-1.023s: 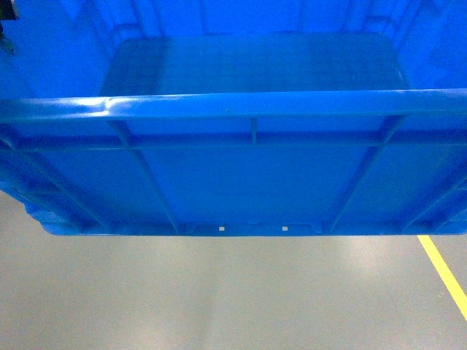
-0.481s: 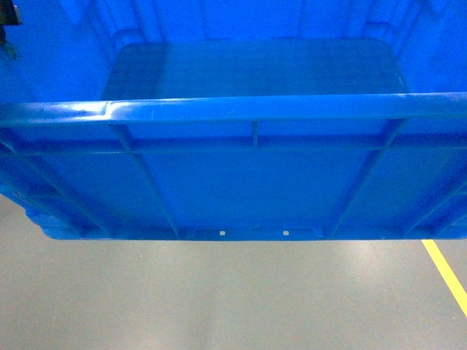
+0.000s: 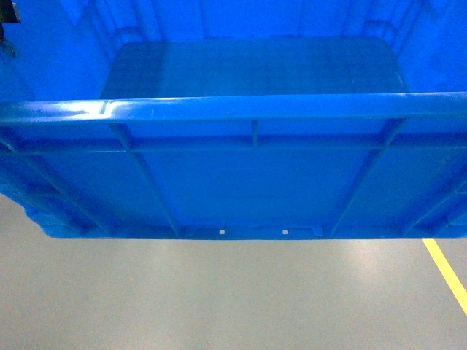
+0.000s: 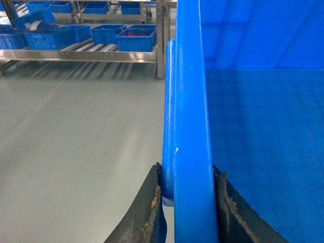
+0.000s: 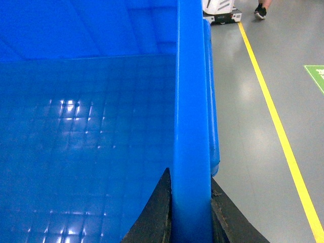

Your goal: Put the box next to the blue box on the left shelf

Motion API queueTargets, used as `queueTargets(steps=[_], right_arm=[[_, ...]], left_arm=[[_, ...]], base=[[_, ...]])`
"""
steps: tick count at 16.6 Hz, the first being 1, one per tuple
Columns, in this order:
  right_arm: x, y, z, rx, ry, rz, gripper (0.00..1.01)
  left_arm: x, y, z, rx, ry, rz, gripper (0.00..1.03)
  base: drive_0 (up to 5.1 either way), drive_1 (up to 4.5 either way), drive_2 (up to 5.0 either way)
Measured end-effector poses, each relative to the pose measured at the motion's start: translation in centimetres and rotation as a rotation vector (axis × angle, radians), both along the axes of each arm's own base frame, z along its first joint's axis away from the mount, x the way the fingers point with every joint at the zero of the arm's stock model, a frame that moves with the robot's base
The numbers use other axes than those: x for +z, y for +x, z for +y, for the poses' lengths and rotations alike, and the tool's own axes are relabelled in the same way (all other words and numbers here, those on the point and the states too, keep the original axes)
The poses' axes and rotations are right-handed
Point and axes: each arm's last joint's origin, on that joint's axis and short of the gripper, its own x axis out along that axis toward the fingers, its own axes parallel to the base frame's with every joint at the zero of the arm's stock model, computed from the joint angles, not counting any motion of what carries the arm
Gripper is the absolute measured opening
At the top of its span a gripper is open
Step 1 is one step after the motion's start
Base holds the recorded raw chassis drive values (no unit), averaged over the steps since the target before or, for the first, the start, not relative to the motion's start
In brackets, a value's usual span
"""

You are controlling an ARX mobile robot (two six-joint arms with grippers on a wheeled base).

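The box (image 3: 241,182), a big bright-blue crate with ribbed walls, fills the upper head view and hangs above the grey floor. In the left wrist view my left gripper (image 4: 188,171) is shut on the box's left rim (image 4: 191,101), one black finger on each side. My right gripper (image 5: 190,176) is shut on the opposite rim (image 5: 192,91) the same way. The box's floor (image 5: 86,142) holds nothing. Far off in the left wrist view stands the left shelf (image 4: 91,49), a roller rack with several blue boxes (image 4: 135,39) on it.
Bare grey floor (image 3: 219,299) lies under the box. A yellow floor line (image 5: 276,126) runs along the right side, also in the head view (image 3: 446,273). A white machine base (image 5: 218,11) and a person's foot (image 5: 261,10) are far ahead on the right.
In the head view the box's near rim has dropped slightly and the yellow line has slid a little to the right. Both grips are unchanged.
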Motion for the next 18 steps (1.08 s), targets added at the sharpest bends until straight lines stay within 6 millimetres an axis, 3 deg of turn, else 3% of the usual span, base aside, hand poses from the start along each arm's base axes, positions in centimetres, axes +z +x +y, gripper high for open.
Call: queueTargets(steps=[18], right_arm=[[-0.09, 0.05, 0.02, 0.001, -0.002, 0.003, 0.09]], left_arm=[[0.01, 0.0, 0.01, 0.001, 0.003, -0.001, 0.19]], base=[[-0.2, 4.12, -4.5]])
